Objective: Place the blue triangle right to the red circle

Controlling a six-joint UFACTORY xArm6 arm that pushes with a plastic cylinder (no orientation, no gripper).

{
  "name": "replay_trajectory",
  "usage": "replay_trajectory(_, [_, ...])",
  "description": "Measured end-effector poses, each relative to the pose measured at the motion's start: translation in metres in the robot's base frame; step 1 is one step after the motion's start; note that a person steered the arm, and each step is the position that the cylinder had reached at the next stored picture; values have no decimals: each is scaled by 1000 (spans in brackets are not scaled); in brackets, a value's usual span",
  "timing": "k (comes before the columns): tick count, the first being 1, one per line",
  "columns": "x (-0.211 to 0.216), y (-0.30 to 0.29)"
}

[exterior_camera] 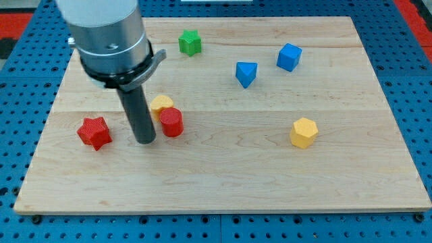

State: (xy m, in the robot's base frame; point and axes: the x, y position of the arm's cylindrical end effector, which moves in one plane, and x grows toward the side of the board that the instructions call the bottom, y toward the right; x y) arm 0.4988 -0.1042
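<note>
Sitting far right of my tip (144,140), blue triangle (246,73)

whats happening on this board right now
A robot arm with a dark rod is pushing coloured blocks around a wooden board. My tip sits between the red star and the red circle, just left of the circle, which touches a yellow block behind it. The blue triangle it is meant to move is still far off toward the view's upper right, beside a blue cube.

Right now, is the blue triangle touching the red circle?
No, the blue triangle sits well apart from the red circle, toward the view's upper right.
</note>
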Motion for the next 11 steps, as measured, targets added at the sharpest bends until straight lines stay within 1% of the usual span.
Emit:
replay_trajectory(1, [-3, 50])
replay_trajectory(2, [-42, 51])
replay_trajectory(3, [-57, 84])
replay_trajectory(4, [-38, 135])
replay_trajectory(5, [-99, 163])
replay_trajectory(6, [-144, 170])
replay_trajectory(7, [-150, 181])
replay_trajectory(8, [-174, 187])
replay_trajectory(9, [-197, 153])
replay_trajectory(10, [-134, 132])
replay_trajectory(11, [-123, 131])
